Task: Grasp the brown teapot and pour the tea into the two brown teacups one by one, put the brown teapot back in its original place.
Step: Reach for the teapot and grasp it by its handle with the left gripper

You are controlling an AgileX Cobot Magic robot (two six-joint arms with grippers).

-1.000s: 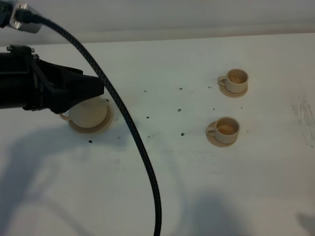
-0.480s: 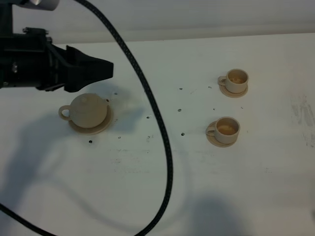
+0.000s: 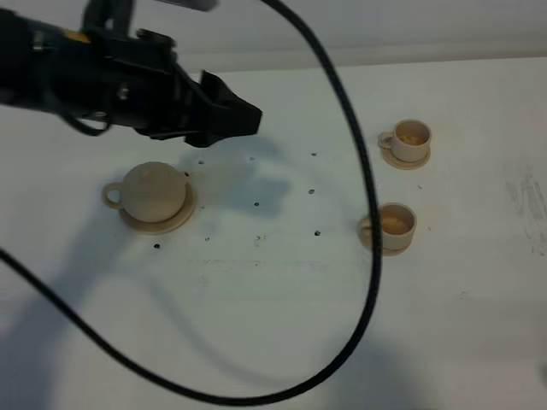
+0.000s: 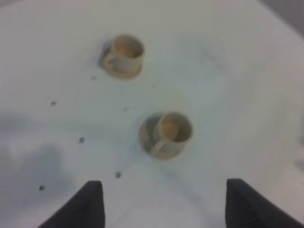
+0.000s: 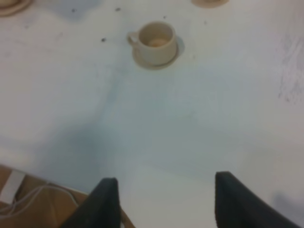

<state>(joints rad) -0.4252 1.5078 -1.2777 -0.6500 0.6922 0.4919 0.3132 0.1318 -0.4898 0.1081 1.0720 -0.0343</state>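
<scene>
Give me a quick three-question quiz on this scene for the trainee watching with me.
1. True or false: the brown teapot sits on its saucer.
2. The left end effector is: A) shut on the teapot, B) open and holding nothing, C) shut on a cup.
3. In the high view, which does the black cable cross: the far teacup or the near teacup?

Key: 1 true; 2 B; 3 near teacup.
</scene>
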